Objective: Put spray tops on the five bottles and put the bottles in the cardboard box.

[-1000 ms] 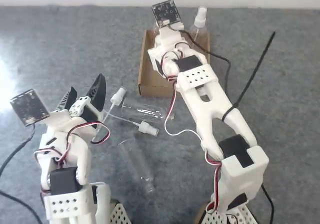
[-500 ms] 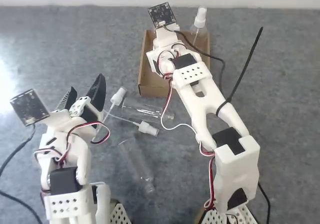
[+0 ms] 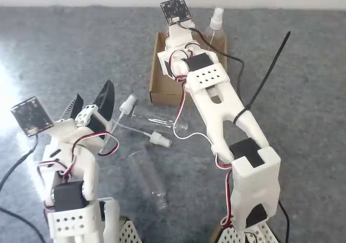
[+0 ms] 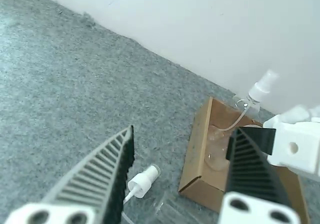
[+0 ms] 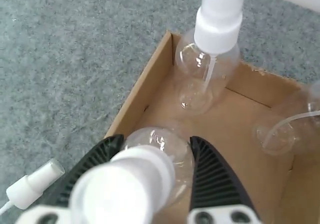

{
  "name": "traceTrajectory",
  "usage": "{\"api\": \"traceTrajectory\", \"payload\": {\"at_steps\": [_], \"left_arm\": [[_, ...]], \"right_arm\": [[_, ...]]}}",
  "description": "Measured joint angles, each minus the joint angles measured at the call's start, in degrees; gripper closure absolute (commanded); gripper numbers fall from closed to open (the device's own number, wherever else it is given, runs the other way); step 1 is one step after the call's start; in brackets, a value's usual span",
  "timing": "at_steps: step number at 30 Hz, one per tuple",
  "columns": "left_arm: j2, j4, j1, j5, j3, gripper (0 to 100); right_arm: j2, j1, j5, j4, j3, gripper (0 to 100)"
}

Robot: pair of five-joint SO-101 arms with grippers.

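My right gripper is shut on a clear bottle with a white spray top, holding it upright over the near part of the cardboard box. A second capped bottle stands in the box's far corner, and a third clear bottle sits beside it. Two uncapped bottles lie on the carpet with two loose spray tops near them. My left gripper is open and raised above the carpet, well short of the box.
Grey carpet covers the floor up to a white wall behind the box. A black cable runs along the right arm's side. From the left wrist I see the box, the capped bottle and one loose spray top.
The right arm has swung slightly left and pushed a little farther over the box with the bottle. The left arm has stayed still.
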Motion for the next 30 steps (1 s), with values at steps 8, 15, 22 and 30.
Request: {"api": "traceTrajectory", "payload": {"at_steps": [8,15,22,30], "left_arm": [[0.0,0.0,0.0,0.0,0.0,72],[0.0,0.0,0.0,0.0,0.0,72],[0.0,0.0,0.0,0.0,0.0,72],[0.0,0.0,0.0,0.0,0.0,72]], "right_arm": [[4.7,0.0,0.0,0.0,-4.1,99.1],[5.2,0.0,0.0,0.0,-4.9,91.8],[5.2,-0.1,-0.2,0.0,-5.0,90.0],[5.2,-0.1,-0.2,0.0,-5.0,89.9]]}}
